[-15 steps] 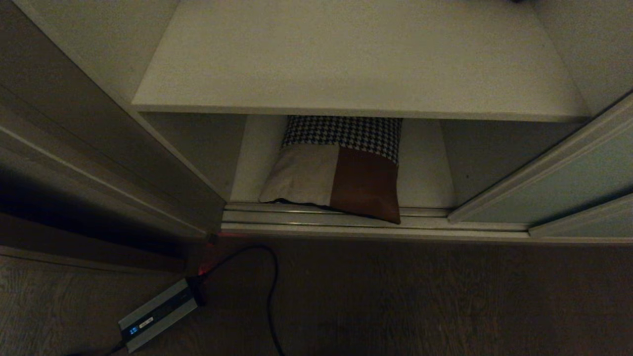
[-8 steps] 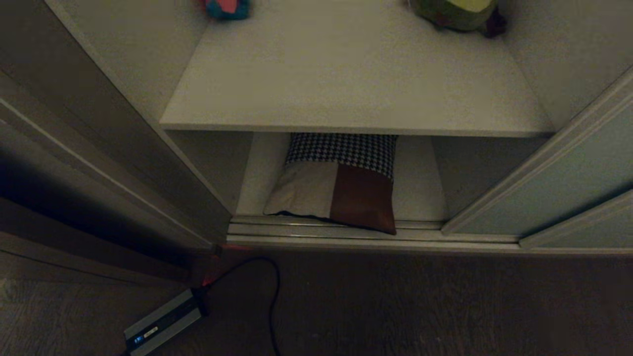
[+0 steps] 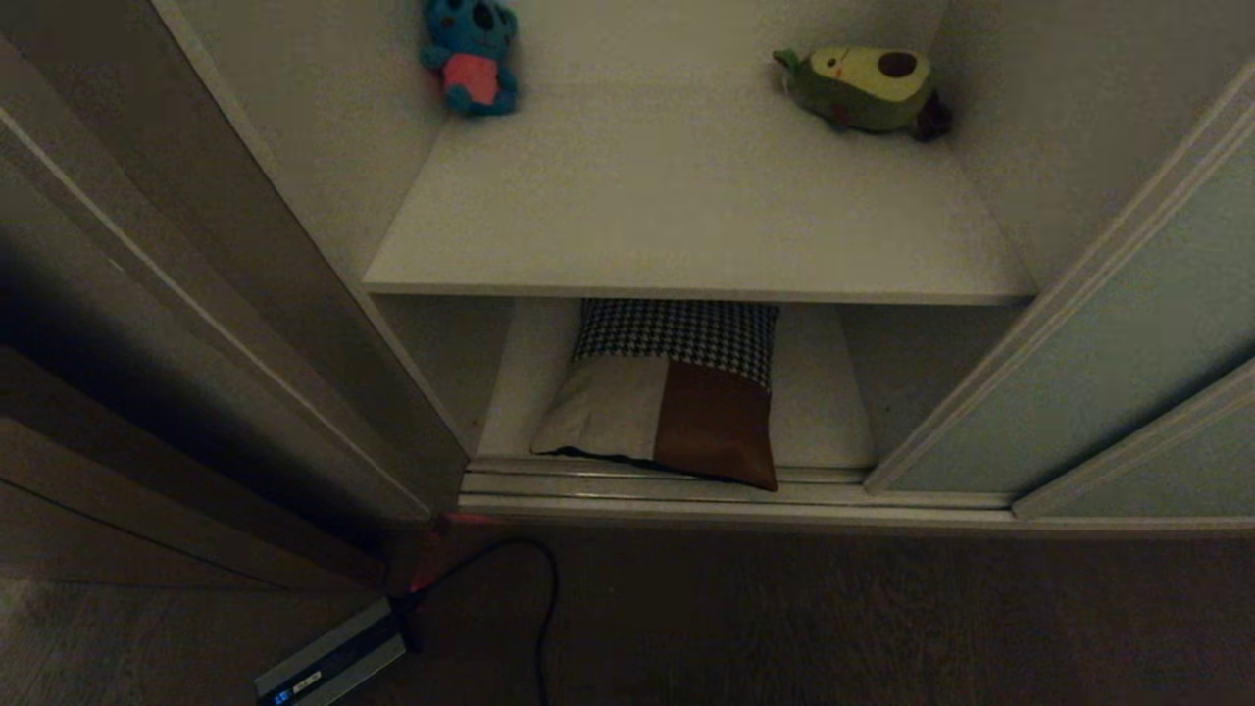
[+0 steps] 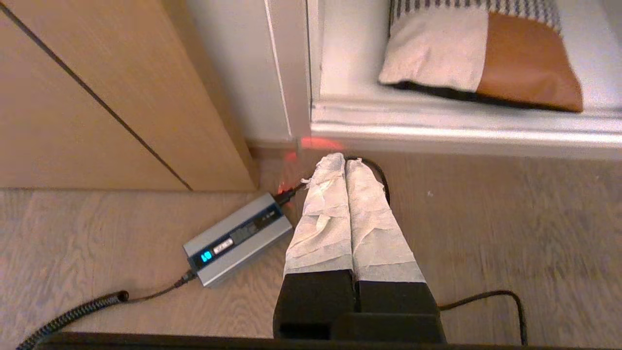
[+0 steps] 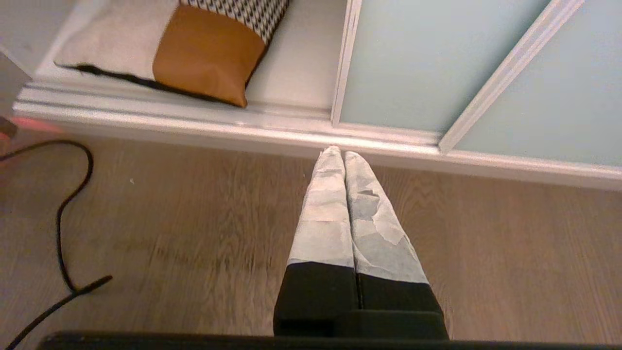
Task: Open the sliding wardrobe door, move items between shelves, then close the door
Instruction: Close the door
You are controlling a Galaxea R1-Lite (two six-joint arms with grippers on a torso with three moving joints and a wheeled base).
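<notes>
The sliding wardrobe door (image 3: 1108, 343) (image 5: 418, 63) is slid to the right, so the compartment stands open. A patchwork cushion (image 3: 672, 412) (image 4: 481, 63) (image 5: 170, 53) of beige, rust-brown and houndstooth lies on the bottom shelf (image 3: 833, 412), its front edge at the track. Above it is an off-white shelf (image 3: 686, 216). My left gripper (image 4: 344, 160) hangs shut and empty above the floor near the wardrobe's left corner. My right gripper (image 5: 338, 153) hangs shut and empty above the floor just before the door's track. Neither arm shows in the head view.
A blue plush toy (image 3: 471, 54) and an avocado plush (image 3: 863, 88) sit at the back of the upper shelf. A grey power box (image 3: 328, 667) (image 4: 238, 238) with a black cable (image 3: 544, 598) lies on the wooden floor at the left. A brown side panel (image 3: 196, 294) stands left.
The head view has tilted upward: the shelf and cushion sit lower in the picture and the two plush toys at the back have come into view. Nothing in the wardrobe moved.
</notes>
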